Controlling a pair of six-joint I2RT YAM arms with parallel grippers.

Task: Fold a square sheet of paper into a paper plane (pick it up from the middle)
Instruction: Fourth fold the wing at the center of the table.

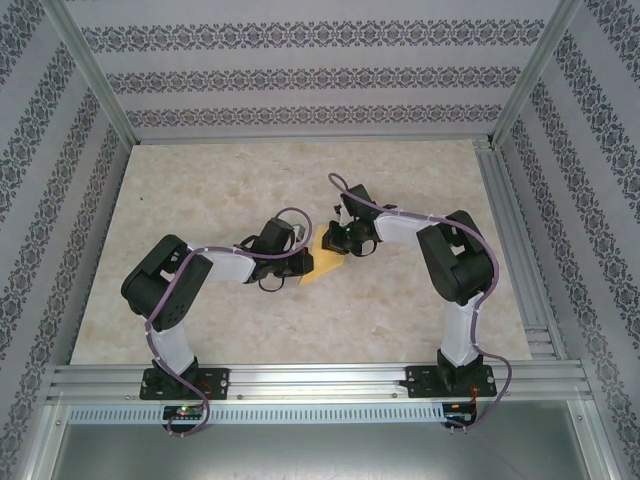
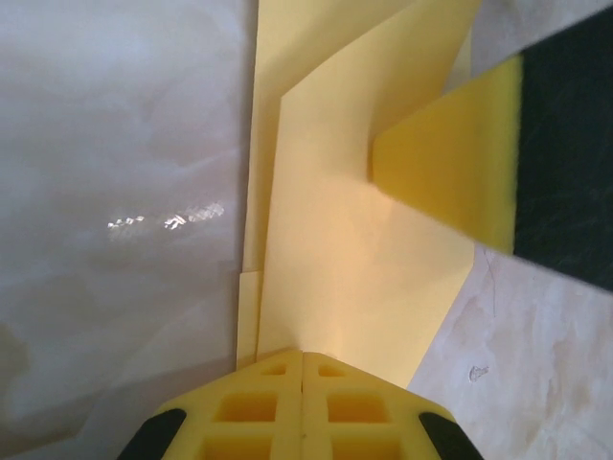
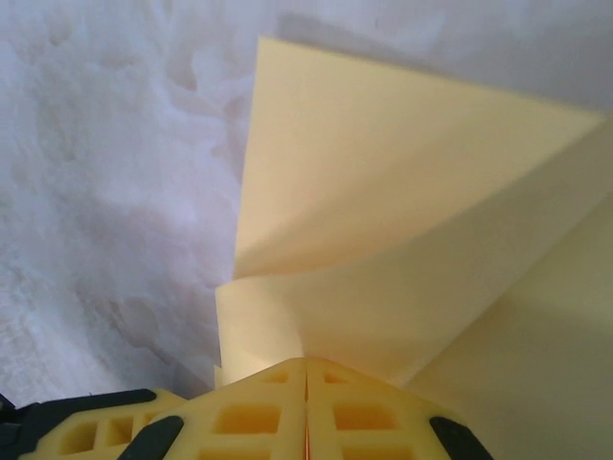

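The yellow sheet of paper lies mid-table, folded into layers with slanted edges. My left gripper is shut, and its yellow tips pinch the sheet's near edge. My right gripper comes in from the far right. It is shut on a flap of the paper, which curls up off the table into its jaws. One right finger shows in the left wrist view, over the sheet's far side.
The marble-patterned tabletop is bounded by an aluminium rail in front of the arm bases and by patterned walls on the other three sides. Both arms bend inward and meet at the centre.
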